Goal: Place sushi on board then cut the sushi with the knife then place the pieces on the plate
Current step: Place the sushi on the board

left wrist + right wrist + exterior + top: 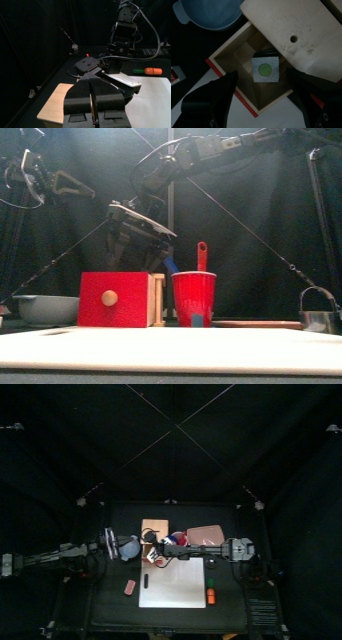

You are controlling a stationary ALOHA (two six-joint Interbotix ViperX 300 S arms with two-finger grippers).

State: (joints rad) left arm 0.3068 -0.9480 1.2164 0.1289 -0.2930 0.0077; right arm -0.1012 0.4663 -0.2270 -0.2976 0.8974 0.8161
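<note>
In the right wrist view the wooden box's drawer (241, 60) is pulled out, and the sushi roll (266, 70) stands on end inside it, showing a pale face with a green centre. My right gripper (264, 106) hangs open just above the drawer, its jaws to either side of the roll and not touching it. In the front view it hovers (140, 231) over the red drawer front (114, 300). The white cutting board (174, 579) lies in front. A red cup (194, 296) holds the blue and red knives. The pink tray (203, 536) lies behind. My left gripper (93, 107) rests shut at the left.
A blue-grey bowl (47, 308) sits left of the box. A metal cutter (318, 313) stands at the right. An orange toy food (210, 595) lies just right of the board, and a small red toy (130, 587) lies left of the board.
</note>
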